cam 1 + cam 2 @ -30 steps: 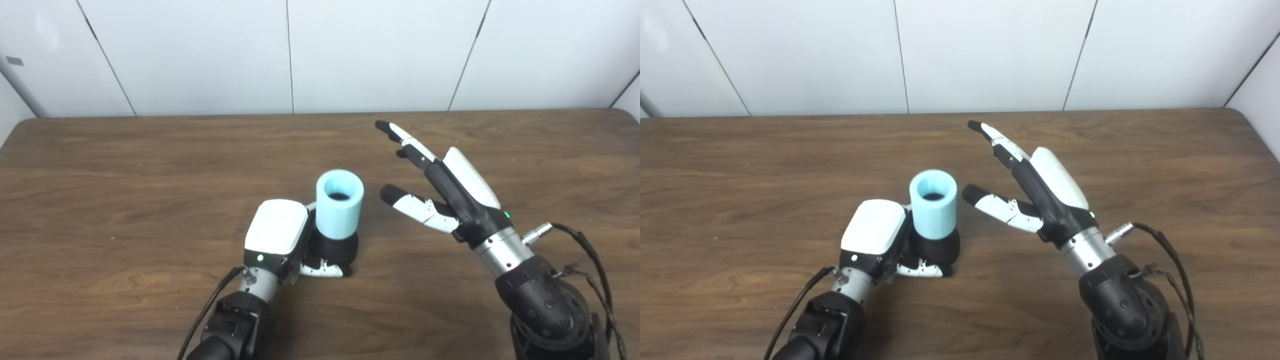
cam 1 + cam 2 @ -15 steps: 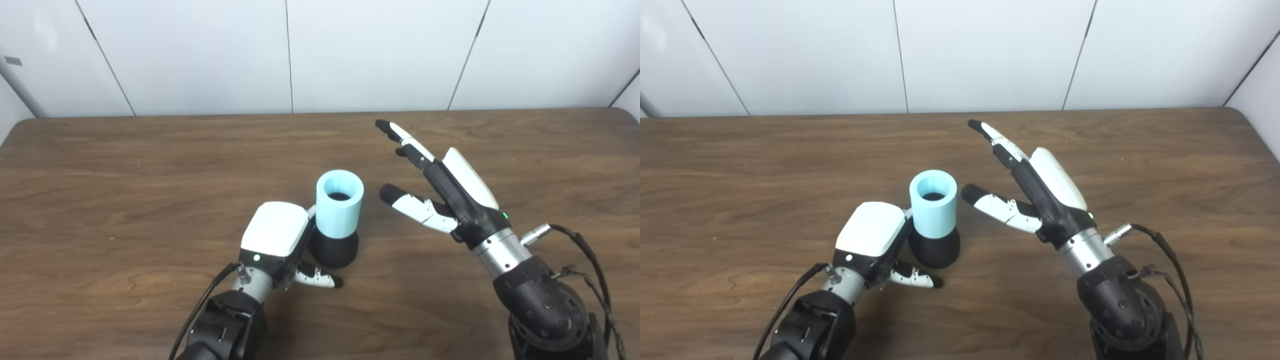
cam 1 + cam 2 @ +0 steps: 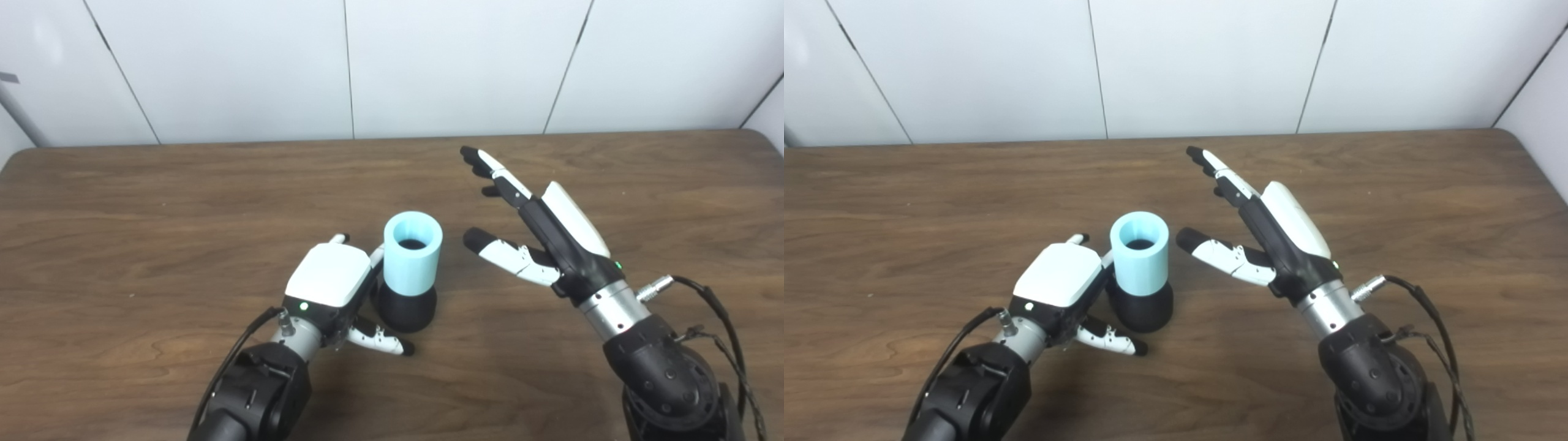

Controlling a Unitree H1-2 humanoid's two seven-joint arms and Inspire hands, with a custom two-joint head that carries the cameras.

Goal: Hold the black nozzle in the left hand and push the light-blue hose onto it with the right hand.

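light-blue cylindrical hose (image 3: 412, 251) already sits on the black rounded nozzle (image 3: 407, 308) at frame centre; left robot hand (image 3: 334, 288) and right robot hand (image 3: 539, 229) are released.

Paired head views (shared table (image 3: 122, 202)) downward

Hose (image 3: 412, 251) atop nozzle (image 3: 407, 309), between both hands, on table (image 3: 153, 214).

We list a light-blue hose (image 3: 412, 252), black nozzle (image 3: 407, 310), white-and-black hands (image 3: 334, 285), and a brown wood-grain table (image 3: 153, 214).
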